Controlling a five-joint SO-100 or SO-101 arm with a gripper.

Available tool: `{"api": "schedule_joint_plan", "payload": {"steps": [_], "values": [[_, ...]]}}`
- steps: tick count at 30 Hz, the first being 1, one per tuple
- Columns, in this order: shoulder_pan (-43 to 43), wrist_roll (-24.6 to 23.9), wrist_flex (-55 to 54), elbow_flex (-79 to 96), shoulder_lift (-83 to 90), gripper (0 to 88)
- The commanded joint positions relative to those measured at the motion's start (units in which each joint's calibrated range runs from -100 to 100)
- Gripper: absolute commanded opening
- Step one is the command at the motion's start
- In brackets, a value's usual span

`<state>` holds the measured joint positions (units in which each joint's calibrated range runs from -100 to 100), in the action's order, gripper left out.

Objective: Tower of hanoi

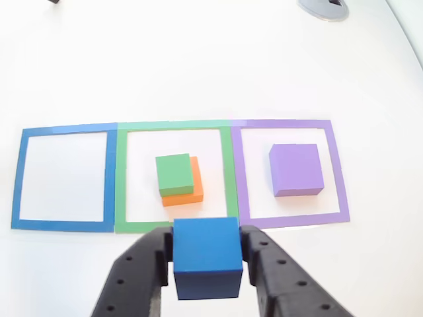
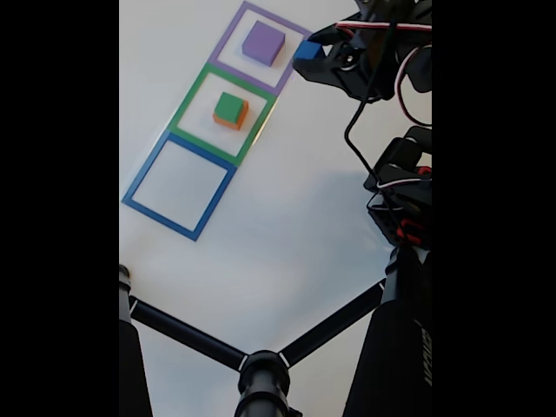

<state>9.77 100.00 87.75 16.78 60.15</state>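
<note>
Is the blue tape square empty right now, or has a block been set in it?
Empty. The blue tape square holds only bare table; the blue cube is clamped between the tool's fingers.

So colours: the pincer (image 1: pixel 206 261) is matte black, and the cube (image 1: pixel 207 257) in it is a solid saturated blue. Green block (image 1: pixel 174 174) sits over an orange block (image 1: pixel 186 196), both plain. Purple block (image 1: pixel 295 170) is a soft lilac. Tape outlines run blue (image 1: pixel 64 179), green (image 1: pixel 175 176), purple (image 1: pixel 288 172), all on a plain white tabletop (image 1: pixel 211 72).
</note>
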Motion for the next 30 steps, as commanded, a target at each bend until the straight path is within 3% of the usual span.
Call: {"api": "schedule_joint_plan", "payload": {"steps": [1, 19, 24, 30], "values": [[-2.9, 0.0, 1.7, -3.8, 2.5, 1.4], [-16.8, 0.0, 0.4, -0.7, 1.4, 1.1], [-15.2, 0.0, -9.4, 9.4, -0.3, 1.3], [-11.8, 0.0, -30.6, 29.1, -0.8, 1.4]]}}
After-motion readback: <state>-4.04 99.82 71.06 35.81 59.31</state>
